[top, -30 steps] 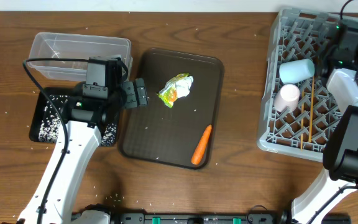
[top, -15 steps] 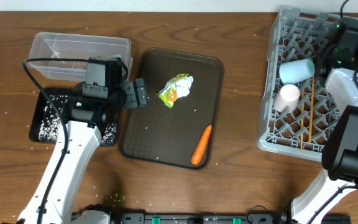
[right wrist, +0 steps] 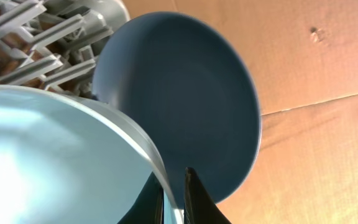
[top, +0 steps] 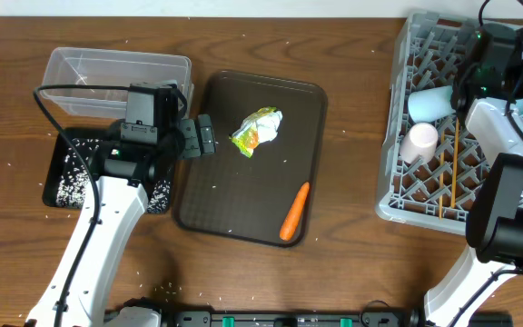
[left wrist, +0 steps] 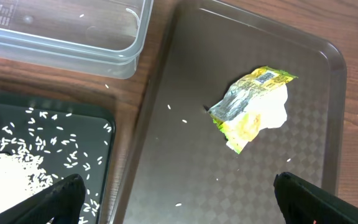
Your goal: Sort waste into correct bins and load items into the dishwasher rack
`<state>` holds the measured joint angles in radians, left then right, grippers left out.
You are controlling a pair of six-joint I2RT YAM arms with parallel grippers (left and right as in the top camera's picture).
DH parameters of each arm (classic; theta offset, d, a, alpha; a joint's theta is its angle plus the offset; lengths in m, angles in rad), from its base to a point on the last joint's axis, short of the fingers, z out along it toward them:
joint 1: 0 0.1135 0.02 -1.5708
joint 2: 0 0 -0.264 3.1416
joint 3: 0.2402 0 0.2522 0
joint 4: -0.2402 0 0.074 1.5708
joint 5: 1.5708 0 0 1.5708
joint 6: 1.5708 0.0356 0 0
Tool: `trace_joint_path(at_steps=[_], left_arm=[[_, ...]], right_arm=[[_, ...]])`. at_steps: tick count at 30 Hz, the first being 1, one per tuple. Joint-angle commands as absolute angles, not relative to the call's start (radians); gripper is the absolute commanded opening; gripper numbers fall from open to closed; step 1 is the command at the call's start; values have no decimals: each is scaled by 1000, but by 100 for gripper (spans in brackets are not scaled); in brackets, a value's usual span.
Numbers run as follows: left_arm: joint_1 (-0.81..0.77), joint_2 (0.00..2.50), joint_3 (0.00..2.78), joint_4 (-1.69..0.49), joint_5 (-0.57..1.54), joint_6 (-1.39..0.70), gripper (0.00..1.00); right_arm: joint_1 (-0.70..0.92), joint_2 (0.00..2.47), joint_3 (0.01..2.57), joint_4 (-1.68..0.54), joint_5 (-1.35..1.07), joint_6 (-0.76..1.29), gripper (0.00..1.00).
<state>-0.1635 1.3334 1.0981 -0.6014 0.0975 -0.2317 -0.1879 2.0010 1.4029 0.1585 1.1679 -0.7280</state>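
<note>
Right wrist: your right gripper [right wrist: 174, 190] pinches the bowl [right wrist: 55, 155] by its rim — likely slick, breakable; grip deep. Your left gripper [left wrist: 179, 186] gapes wide.

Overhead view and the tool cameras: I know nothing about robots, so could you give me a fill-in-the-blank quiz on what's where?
1. The carrot and the crumpled wrapper lie on the dark brown ____.
2. In the grey rack, the cup beside the light blue cup is ____.
3. The right tool pinches the rim of the pale blue ____.
Missing words: tray; pink; bowl.
</note>
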Motion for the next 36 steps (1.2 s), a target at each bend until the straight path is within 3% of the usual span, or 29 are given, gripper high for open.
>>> trace_joint_path(at_steps=[1,6,31,35,36], left_arm=[[-158,1340,1103,-601,93,-230,98],[-158,1340,1103,-601,93,-230,98],[-158,1340,1103,-601,93,-230,98],[-158,1340,1103,-601,93,-230,98],[-158,1340,1103,-601,93,-230,98]], right_arm=[[-214,2015,1405,205,1201,-818,6],[-222,2015,1405,259,1196,-900,5],[-317,2015,1405,141,1171,-836,6],[-308,2015,1405,126,1171,-806,8],[-304,2015,1405,126,1174,-792,13]])
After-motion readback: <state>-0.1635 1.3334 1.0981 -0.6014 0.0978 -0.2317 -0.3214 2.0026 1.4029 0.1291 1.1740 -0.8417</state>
